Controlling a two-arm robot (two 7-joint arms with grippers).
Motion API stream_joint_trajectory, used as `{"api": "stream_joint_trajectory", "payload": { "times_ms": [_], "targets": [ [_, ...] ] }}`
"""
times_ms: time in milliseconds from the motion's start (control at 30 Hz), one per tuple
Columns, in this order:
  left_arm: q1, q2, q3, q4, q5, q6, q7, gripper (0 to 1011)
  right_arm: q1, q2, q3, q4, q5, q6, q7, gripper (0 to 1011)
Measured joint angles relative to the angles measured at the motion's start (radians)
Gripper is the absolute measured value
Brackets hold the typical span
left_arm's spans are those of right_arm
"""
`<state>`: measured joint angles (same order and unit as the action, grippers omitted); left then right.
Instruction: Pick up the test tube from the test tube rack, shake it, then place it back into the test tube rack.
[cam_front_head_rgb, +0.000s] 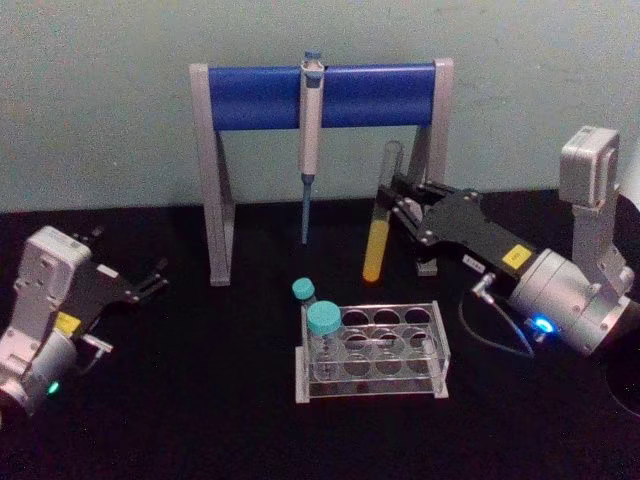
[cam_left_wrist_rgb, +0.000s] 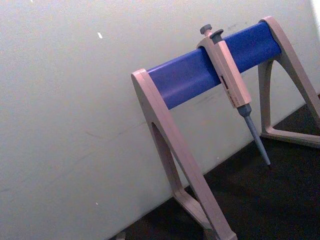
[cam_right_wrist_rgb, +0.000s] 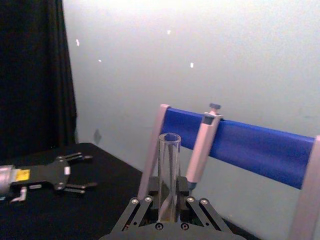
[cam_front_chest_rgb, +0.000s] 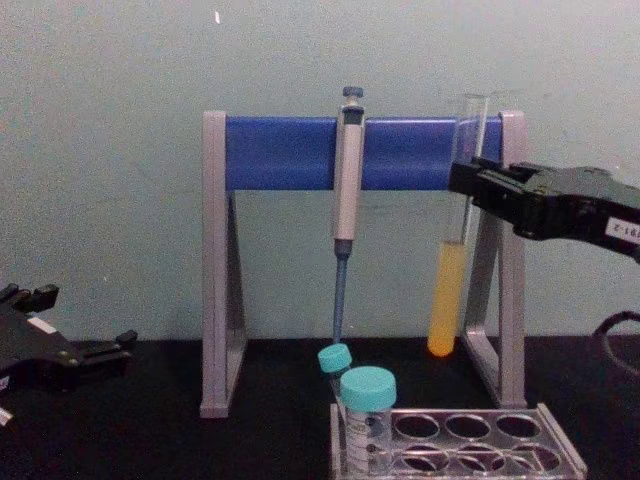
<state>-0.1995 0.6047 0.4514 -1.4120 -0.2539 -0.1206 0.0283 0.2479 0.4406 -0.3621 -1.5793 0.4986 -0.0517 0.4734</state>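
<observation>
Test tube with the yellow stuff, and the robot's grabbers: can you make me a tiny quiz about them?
1. Count: how many teal-capped tubes stand in the test tube rack?
2. True or false: the left gripper, out on the robot's left, is open and holds nothing.
3. Where is the test tube? A: in the test tube rack. B: held up in the air, with the right gripper shut on it. C: in the left gripper.
Key: 1 two; 2 true; 3 B.
</observation>
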Motion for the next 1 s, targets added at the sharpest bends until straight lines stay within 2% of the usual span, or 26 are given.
{"api": "stream_joint_trajectory", "payload": {
  "times_ms": [300,1000],
  "targets": [
    [0.0,0.0,0.0,0.0,0.0,0.0,0.0,1001,0.002,-0.001,0.019,0.009,-0.006,-0.003,-0.015,221],
    [0.0,0.0,0.0,0.0,0.0,0.0,0.0,1001,-0.016,0.008,0.025,-0.006,-0.007,-0.004,-0.002,221]
  ]
}}
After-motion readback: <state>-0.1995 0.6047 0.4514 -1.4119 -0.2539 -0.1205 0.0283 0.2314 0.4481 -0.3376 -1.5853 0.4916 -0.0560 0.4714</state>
